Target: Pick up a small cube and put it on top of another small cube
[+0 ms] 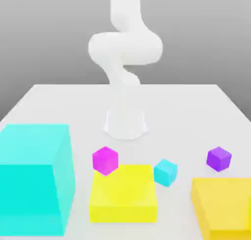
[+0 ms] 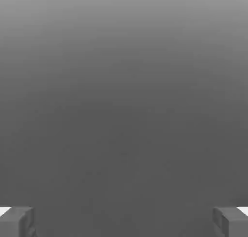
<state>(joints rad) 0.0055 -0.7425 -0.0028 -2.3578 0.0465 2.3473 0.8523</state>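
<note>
While the small cyan cube [image 1: 165, 172] sits beside a yellow block [image 1: 123, 194], the end effector [image 2: 124, 220] stands spread, empty.

No readable text, labels or numbers anywhere

Simulated test bench: plain white table [image 1: 196, 102], flat-coloured blocks, featureless grey backdrop.

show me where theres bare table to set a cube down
Bare: the table on both sides of the arm's base, and the strip between the base and the cubes. Crowded: the near edge, with the huge cyan block, magenta cube, two yellow blocks, small cyan cube, purple cube.
</note>
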